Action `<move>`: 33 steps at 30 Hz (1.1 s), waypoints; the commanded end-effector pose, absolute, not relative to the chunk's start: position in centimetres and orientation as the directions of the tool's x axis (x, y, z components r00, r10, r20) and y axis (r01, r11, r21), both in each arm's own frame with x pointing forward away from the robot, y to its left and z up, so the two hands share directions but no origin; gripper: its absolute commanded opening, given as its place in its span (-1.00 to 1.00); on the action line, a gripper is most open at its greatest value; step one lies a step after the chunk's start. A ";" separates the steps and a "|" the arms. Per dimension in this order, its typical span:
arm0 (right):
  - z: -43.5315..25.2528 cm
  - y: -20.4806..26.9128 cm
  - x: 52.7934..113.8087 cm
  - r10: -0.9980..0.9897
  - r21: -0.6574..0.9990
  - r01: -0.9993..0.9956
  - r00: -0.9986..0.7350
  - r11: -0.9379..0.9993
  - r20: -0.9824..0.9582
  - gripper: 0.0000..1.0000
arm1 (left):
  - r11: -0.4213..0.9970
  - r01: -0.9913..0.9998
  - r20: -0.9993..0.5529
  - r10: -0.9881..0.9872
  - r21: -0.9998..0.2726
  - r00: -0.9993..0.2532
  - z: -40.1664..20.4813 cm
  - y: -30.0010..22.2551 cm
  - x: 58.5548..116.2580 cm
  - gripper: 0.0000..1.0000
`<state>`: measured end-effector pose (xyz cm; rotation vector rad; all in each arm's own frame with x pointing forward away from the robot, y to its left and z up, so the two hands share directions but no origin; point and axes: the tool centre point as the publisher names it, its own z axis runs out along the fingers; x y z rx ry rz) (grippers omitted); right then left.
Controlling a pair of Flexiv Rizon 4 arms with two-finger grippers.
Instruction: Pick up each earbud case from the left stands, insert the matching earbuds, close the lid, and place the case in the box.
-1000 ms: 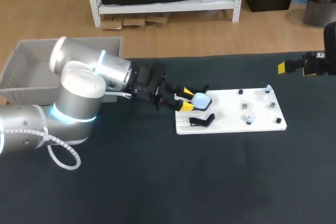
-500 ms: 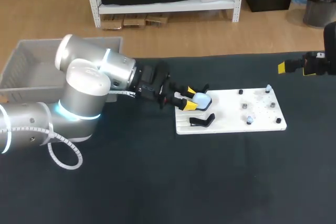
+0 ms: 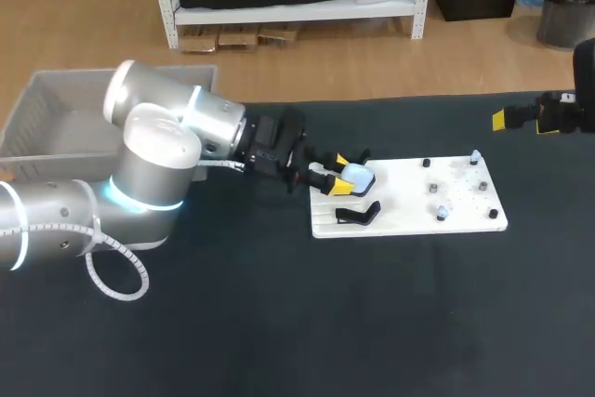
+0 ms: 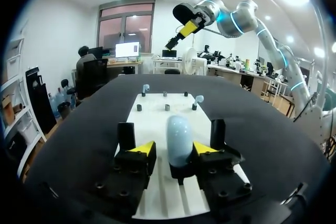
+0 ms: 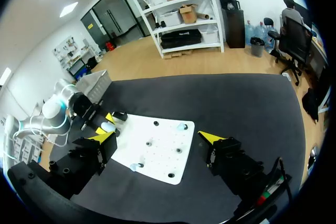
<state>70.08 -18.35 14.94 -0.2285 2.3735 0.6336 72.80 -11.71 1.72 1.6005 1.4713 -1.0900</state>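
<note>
Getting ready to grab the pale blue earbud case (image 3: 358, 176), which sits on its stand at the left edge of the white board (image 3: 409, 204), we have our left gripper (image 3: 340, 175) loose around it, fingers apart, so next we should squeeze gently and lift.
</note>
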 end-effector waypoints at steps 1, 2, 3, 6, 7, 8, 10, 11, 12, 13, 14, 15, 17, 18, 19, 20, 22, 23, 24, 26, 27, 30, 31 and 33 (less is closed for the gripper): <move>14.9 -18.4 70.1 0.001 0.383 -0.321 -0.766 0.866 -0.643 1.00 | -0.120 0.992 -0.914 0.405 -0.047 0.005 1.6 -11.9 73.1 -0.18; 14.9 -18.4 70.1 0.001 0.383 -0.321 -0.766 0.866 -0.643 1.00 | -0.120 0.992 -0.914 0.405 -0.048 0.005 1.6 -11.9 73.1 -0.18; 14.9 -18.4 70.1 0.001 0.383 -0.321 -0.766 0.866 -0.643 1.00 | -0.121 0.991 -0.915 0.404 -0.048 0.005 1.6 -11.9 73.1 -0.18; 14.9 -18.4 70.1 0.001 0.383 -0.321 -0.766 0.866 -0.643 1.00 | -0.122 0.991 -0.916 0.402 -0.050 0.004 1.7 -11.9 73.0 -0.18; 14.9 -18.4 70.1 0.001 0.383 -0.321 -0.766 0.866 -0.643 1.00 | -0.122 0.991 -0.916 0.401 -0.050 0.003 1.7 -11.9 73.0 -0.18; 14.9 -18.4 70.1 0.001 0.383 -0.321 -0.766 0.866 -0.643 1.00 | -0.122 0.991 -0.916 0.400 -0.052 0.002 1.7 -11.9 73.0 -0.19; 14.9 -18.4 70.1 0.001 0.383 -0.321 -0.766 0.866 -0.643 1.00 | -0.122 0.991 -0.917 0.400 -0.054 -0.001 1.7 -11.9 73.0 -0.21; 14.9 -18.4 70.1 0.001 0.383 -0.321 -0.766 0.866 -0.643 1.00 | -0.122 0.991 -0.917 0.400 -0.055 -0.002 1.6 -11.9 73.0 -0.22; 14.9 -18.4 70.1 0.001 0.383 -0.321 -0.766 0.866 -0.643 1.00 | -0.122 0.991 -0.917 0.399 -0.056 -0.003 1.6 -11.9 72.9 -0.23; 14.9 -18.4 70.1 0.001 0.383 -0.321 -0.766 0.866 -0.643 1.00 | -0.122 0.991 -0.917 0.399 -0.056 -0.003 1.6 -12.0 72.9 -0.25; 14.9 -18.4 70.1 0.001 0.383 -0.321 -0.766 0.866 -0.643 1.00 | -0.122 0.991 -0.917 0.399 -0.056 -0.003 1.6 -12.0 72.9 -0.27; 14.9 -18.4 70.1 0.001 0.383 -0.321 -0.766 0.866 -0.643 1.00 | -0.121 0.991 -0.917 0.399 -0.057 -0.004 1.6 -12.0 72.9 -0.29; 14.9 -18.4 70.1 0.001 0.383 -0.321 -0.766 0.866 -0.643 1.00 | -0.121 0.991 -0.918 0.398 -0.058 -0.005 1.5 -12.0 72.9 -0.33; 14.9 -18.4 70.1 0.001 0.383 -0.321 -0.766 0.866 -0.643 1.00 | -0.121 0.991 -0.918 0.397 -0.058 -0.006 1.5 -12.1 72.9 -0.40; 14.9 -18.4 70.1 0.001 0.383 -0.321 -0.766 0.866 -0.643 1.00 | -0.121 0.991 -0.918 0.396 -0.058 -0.005 1.6 -12.1 72.9 -0.48; 14.9 -18.4 70.1 0.001 0.383 -0.321 -0.766 0.866 -0.643 1.00 | -0.121 0.991 -0.919 0.394 -0.058 -0.005 1.6 -12.1 72.8 -0.66; 14.9 -18.4 70.1 0.001 0.383 -0.321 -0.766 0.866 -0.643 1.00 | -0.122 0.991 -0.920 0.391 -0.057 -0.005 1.7 -12.1 72.7 -0.97; 14.9 -18.4 70.1 0.001 0.383 -0.321 -0.766 0.866 -0.643 1.00 | -0.123 0.991 -0.921 0.389 -0.057 -0.005 1.8 -12.0 72.6 -1.00; 14.9 -18.4 70.1 0.001 0.383 -0.321 -0.766 0.866 -0.643 1.00 | -0.124 0.991 -0.923 0.385 -0.056 -0.004 2.0 -11.9 72.5 -1.00; 14.9 -18.4 70.1 0.001 0.383 -0.321 -0.766 0.866 -0.643 1.00 | -0.129 0.990 -0.927 0.376 -0.053 -0.001 2.4 -11.6 72.2 -1.00; 14.9 -18.4 70.1 0.001 0.383 -0.321 -0.766 0.866 -0.643 1.00 | -0.131 0.990 -0.929 0.370 -0.051 0.001 2.7 -11.4 72.0 -1.00; 14.9 -18.4 70.1 0.001 0.383 -0.321 -0.766 0.866 -0.643 1.00 | -0.134 0.990 -0.940 0.341 -0.039 0.009 3.9 -10.9 71.4 -1.00; 14.9 -18.4 70.1 0.001 0.383 -0.321 -0.766 0.866 -0.643 1.00 | -0.132 0.991 -0.944 0.328 -0.034 0.011 4.4 -10.8 71.2 -1.00; 14.9 -18.4 70.1 0.001 0.383 -0.321 -0.766 0.866 -0.643 1.00 | -0.131 0.991 -0.951 0.310 -0.028 0.014 5.5 -10.5 70.8 -1.00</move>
